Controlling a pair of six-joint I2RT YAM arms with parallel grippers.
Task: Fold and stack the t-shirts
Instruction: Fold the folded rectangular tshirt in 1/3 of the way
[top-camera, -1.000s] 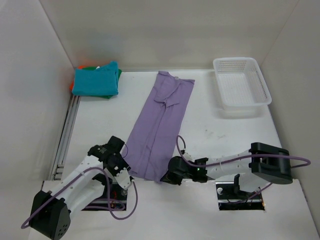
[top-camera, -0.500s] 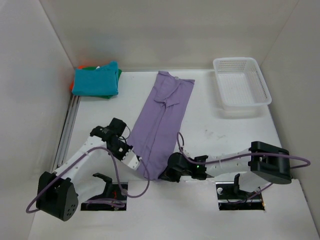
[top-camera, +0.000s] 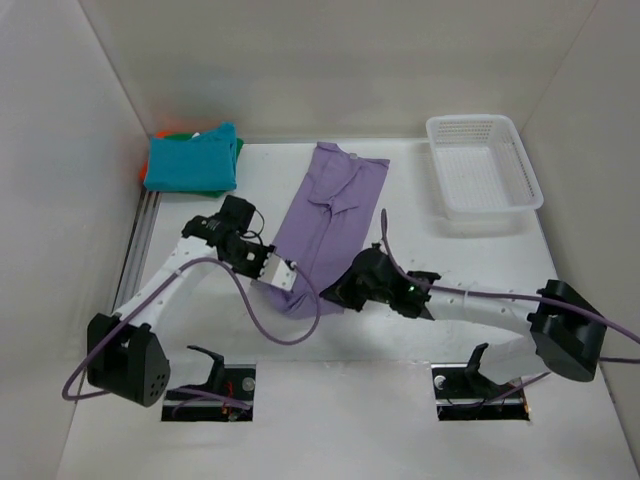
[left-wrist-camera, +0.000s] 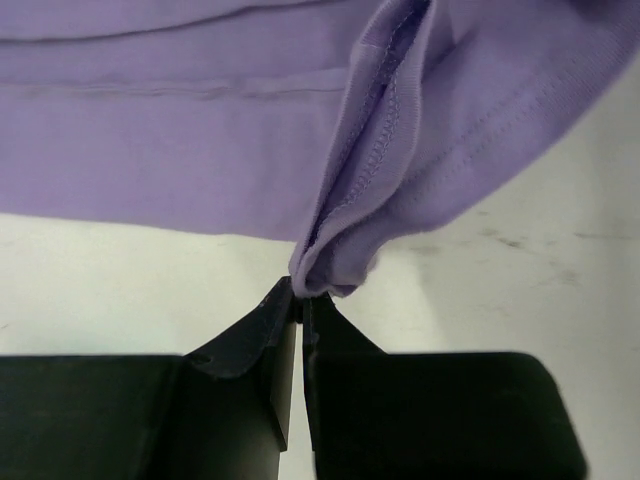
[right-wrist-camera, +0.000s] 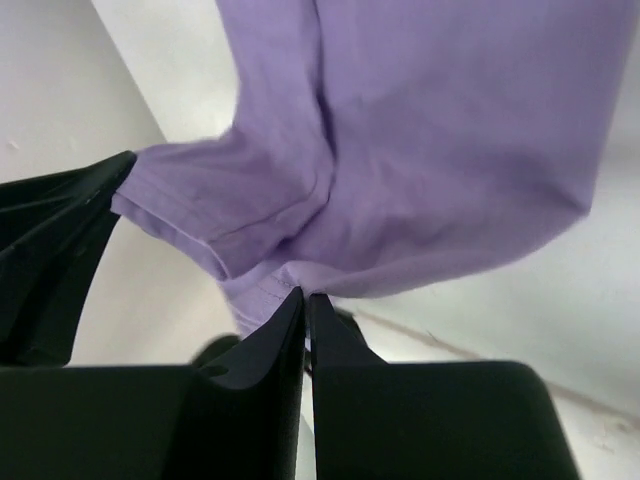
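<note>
Lying lengthwise on the counter (top-camera: 430, 250), the lavender shirt (top-camera: 330, 215) has its near hem pinched by left gripper (top-camera: 289, 279) and right gripper (top-camera: 337, 296), jaws closed on cloth. The teal shirt (top-camera: 192, 163) tops the far-left pile, apparently over the green shirt (top-camera: 239, 150) and orange shirt (top-camera: 143, 172); cross-fold and stacking remain.

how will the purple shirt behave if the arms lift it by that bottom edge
Probably floppy: the purple shirt bunches into soft folds where the left tool pinches its hem. Likely light: small pinches by it and the right tool seem to hold that end. The flat remainder would probably sag and drag.
</note>
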